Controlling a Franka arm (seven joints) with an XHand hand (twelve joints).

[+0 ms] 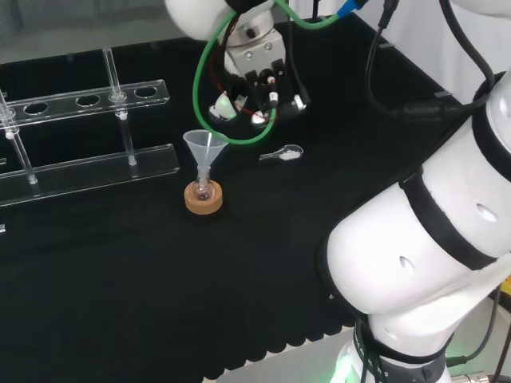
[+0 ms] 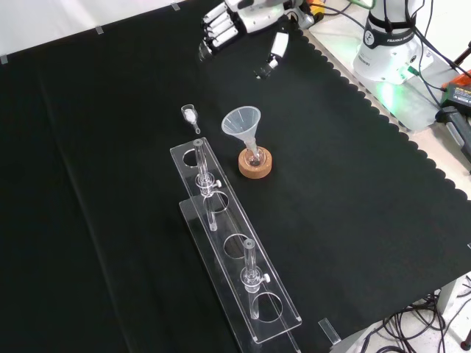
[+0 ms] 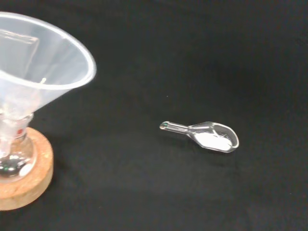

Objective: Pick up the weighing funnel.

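clear weighing funnel on cloth — seemingly holding powder.

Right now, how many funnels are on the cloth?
2. The funnel stands in a small flask on the cork ring; the weighing funnel lies on the cloth to its right in the head view.

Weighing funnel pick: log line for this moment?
phase: pre-grasp | hand: open, empty | weighing funnel: lying on cloth, untouched, white powder inside
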